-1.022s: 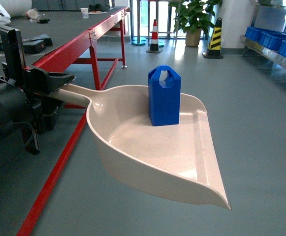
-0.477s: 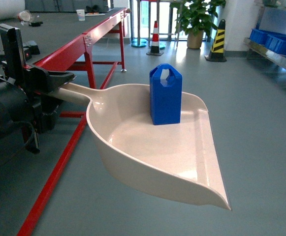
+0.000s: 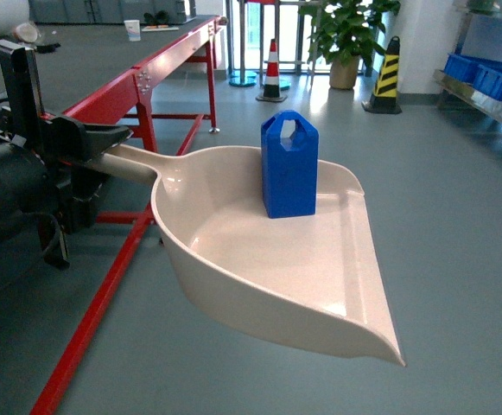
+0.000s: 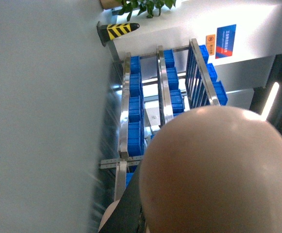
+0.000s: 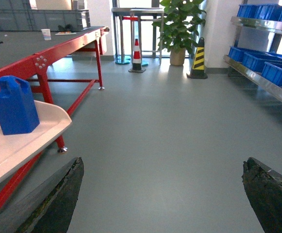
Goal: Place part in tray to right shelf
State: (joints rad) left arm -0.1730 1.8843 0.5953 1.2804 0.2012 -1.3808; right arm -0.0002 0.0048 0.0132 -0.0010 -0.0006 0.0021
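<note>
part (image 3: 289, 167) upright at far side of tray (image 3: 268, 259) | left claw (image 3: 91, 143) clamped on tray handle | right claw (image 5: 162, 194) spread, empty | step: carrying | next: likely bring tray level to right shelf (image 3: 484, 91), far right

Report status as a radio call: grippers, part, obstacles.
Left gripper shut on tray handle; right gripper open, empty. Part upright in tray. Right shelf ahead-right; floor between looks open.
</note>
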